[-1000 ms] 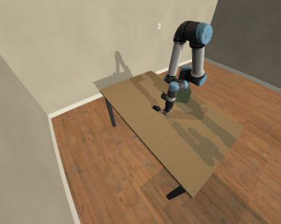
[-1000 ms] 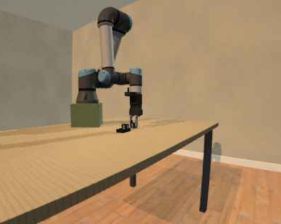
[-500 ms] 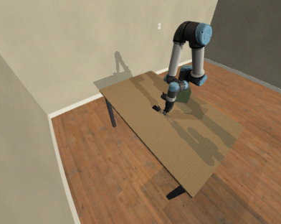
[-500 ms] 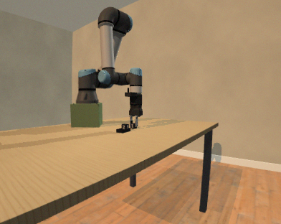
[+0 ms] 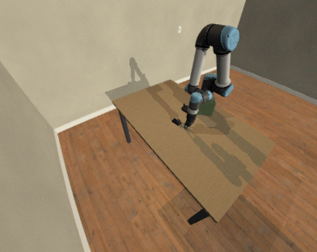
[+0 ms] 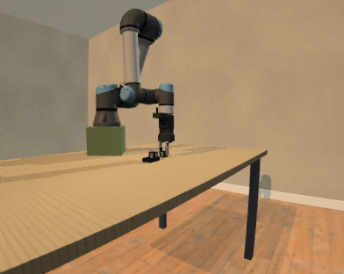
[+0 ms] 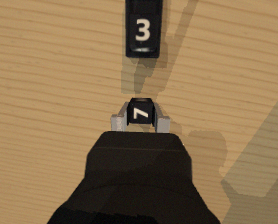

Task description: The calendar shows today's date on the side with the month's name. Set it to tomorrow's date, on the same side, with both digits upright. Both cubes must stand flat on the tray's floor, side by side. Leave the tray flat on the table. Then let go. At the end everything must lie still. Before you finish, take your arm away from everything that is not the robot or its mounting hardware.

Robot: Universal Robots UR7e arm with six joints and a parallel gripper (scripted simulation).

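Note:
My gripper [image 7: 141,109] is shut on a black calendar cube [image 7: 141,112] whose top face shows a white 7. In the wrist view the black tray [image 7: 143,30] lies further ahead on the table, apart from the held cube. A second black cube sits in the tray with a 3 on top. In the exterior view the gripper [image 6: 163,152] points straight down, low over the table, just right of the tray [image 6: 152,159]. In the top view the gripper [image 5: 186,126] is next to the tray [image 5: 174,120]. I cannot tell whether the held cube touches the table.
The arm stands on a green block [image 6: 105,140] at the table's far side, behind the tray. The wooden table [image 5: 192,145] is long, and its edges are far from the tray.

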